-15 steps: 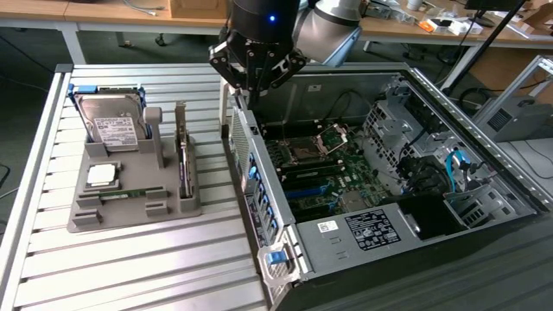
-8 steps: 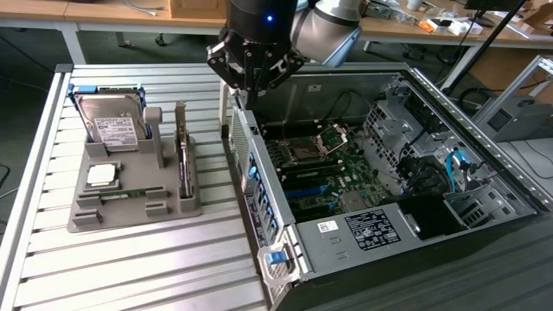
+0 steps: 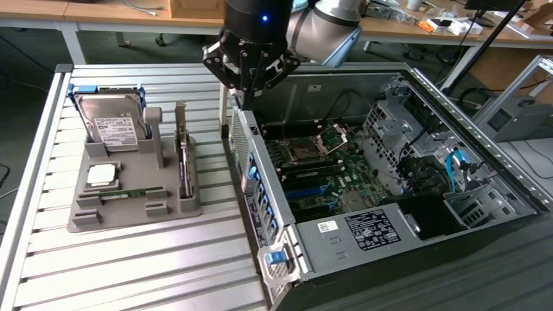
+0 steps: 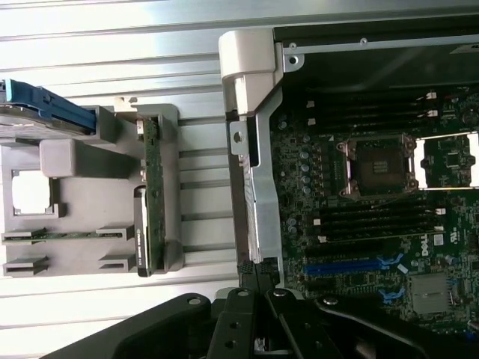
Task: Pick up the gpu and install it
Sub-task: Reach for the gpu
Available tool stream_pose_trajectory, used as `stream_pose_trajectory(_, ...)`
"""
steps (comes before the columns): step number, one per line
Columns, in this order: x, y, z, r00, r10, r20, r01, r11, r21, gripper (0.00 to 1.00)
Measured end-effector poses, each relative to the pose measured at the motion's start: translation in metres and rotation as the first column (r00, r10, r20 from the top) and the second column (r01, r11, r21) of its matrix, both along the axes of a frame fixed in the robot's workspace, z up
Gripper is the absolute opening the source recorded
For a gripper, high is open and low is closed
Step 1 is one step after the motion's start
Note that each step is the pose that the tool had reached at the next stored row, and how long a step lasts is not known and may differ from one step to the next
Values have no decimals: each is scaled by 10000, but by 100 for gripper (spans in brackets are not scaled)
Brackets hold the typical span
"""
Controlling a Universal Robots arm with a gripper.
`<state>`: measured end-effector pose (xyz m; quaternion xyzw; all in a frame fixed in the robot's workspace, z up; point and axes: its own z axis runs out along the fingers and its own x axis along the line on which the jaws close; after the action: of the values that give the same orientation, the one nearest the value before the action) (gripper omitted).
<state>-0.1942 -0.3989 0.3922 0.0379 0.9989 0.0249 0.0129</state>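
Gripper (image 3: pixel 245 89) pinched closed and empty, hanging over the case wall (image 3: pixel 248 139). The gpu (image 3: pixel 183 155) stands on edge in the grey holder (image 3: pixel 129 217) just beside the case, untouched. Risks: closed fingers could knock the thin card askew or clip the wall. The card's seating possibly loose, hard to judge.

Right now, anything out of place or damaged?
Nothing stands out. The gpu stands upright in the gray holder, the hard drive sits in its cradle, and the shut gripper hangs over the side wall of the computer case.
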Motion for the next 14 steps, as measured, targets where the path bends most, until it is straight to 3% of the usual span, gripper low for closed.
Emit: stream_pose_trajectory(14, -99, 0, -2, 10000, 0, 0, 0, 10000, 0, 11)
